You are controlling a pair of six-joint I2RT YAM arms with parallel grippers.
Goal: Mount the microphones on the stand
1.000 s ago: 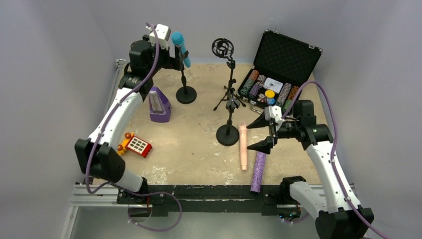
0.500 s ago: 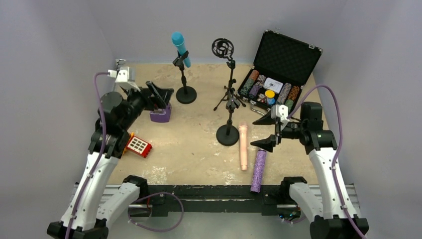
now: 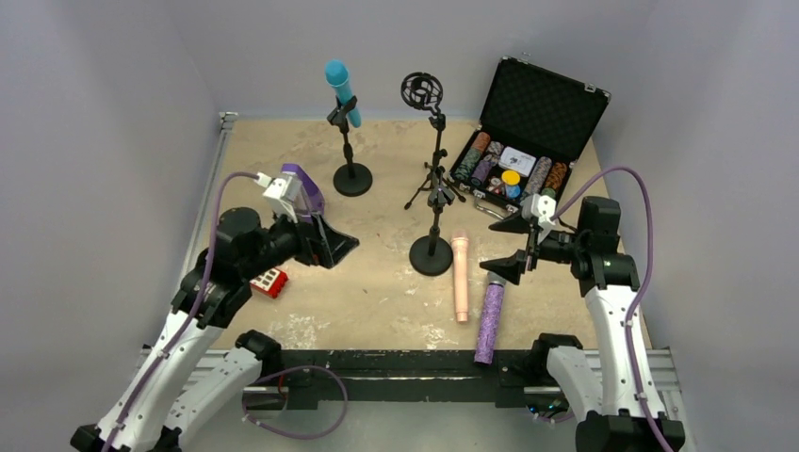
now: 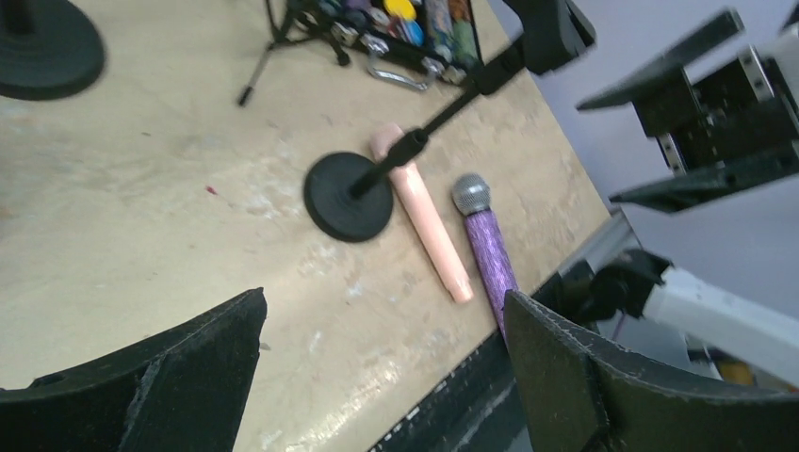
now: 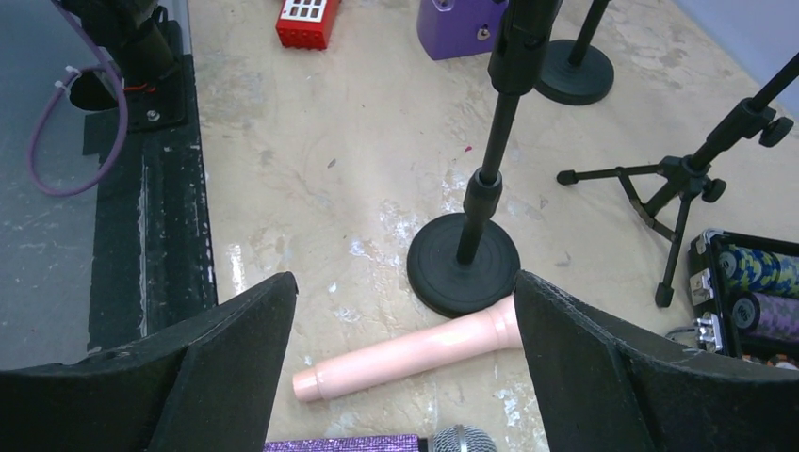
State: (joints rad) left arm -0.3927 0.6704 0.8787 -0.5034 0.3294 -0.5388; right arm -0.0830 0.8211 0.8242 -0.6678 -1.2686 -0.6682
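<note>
Beneath both pairs of jaws, a mottled sandy surface. Just beyond the right jaws, at the back right, an open black case of poker chips. Between that case and the left jaws, a tripod stand topped by a ring mount. Just ahead of the right jaws, a round-base stand; from the left jaws, straight ahead across the surface. Well apart from both pairs of jaws, at the back, a second round-base stand gripping the turquoise microphone, tilted, head up. Right behind the left wrist, a purple metronome, partly hidden.

Left jaws spread wide, holding nothing, hovering above the surface left of centre. Right jaws likewise parted and holding nothing, poised over the grey mesh head of the glittery purple microphone. That microphone flat on the surface, running from under the right jaws back toward the near edge. Alongside it, on the side toward the left jaws, the peach-pink microphone, also flat, its far end just beside the base of the nearer round-base stand, framed between the two right fingers in the wrist view. Both lying microphones well apart from the left jaws, past that base. Below and behind the left jaws, a small red toy with white buttons.
</note>
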